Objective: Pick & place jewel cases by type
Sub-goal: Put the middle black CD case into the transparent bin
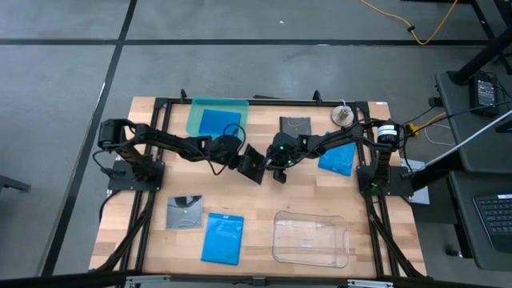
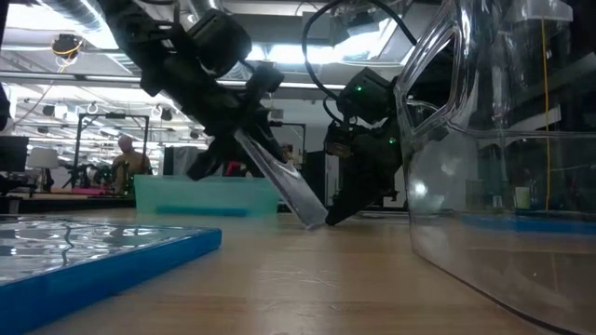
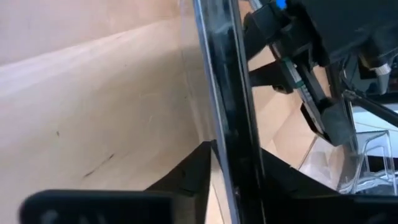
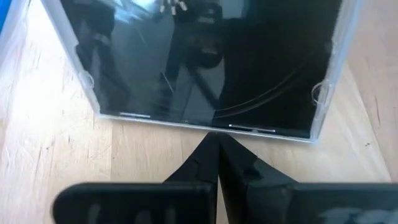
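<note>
- The left gripper (image 1: 242, 158) is reaching in over the middle of the light wooden table (image 1: 256, 216), its dark fingers (image 3: 186, 180) pinching the edge of a tilted dark grey square jewel case (image 1: 253, 166).
- That tilted case (image 2: 279, 181) is standing propped at a slant, its lower corner touching the wood, its thin clear edge (image 3: 224, 93) running up between the fingers in the left wrist view.
- The right gripper (image 1: 278, 171) is meeting it from the other side, its two fingers (image 4: 214, 165) pressed fully together, the tip resting at the case's lower rim; the case's glossy dark face (image 4: 205, 62) is showing a faint disc arc and clear plastic corners.
- A second dark grey case (image 1: 295, 126) is lying flat at the far side of the table, behind the right arm.
- A bright blue rectangular case (image 1: 337, 158) is lying partly under the right arm.
- Another blue case (image 1: 218, 122) is sitting inside the teal translucent tray (image 1: 196, 112) at the far left.
- At the near edge, a grey square case showing a disc (image 1: 185, 212) is lying beside a third blue case (image 1: 223, 238).
- The large clear plastic tray (image 1: 344, 240) is standing to their right.
</note>
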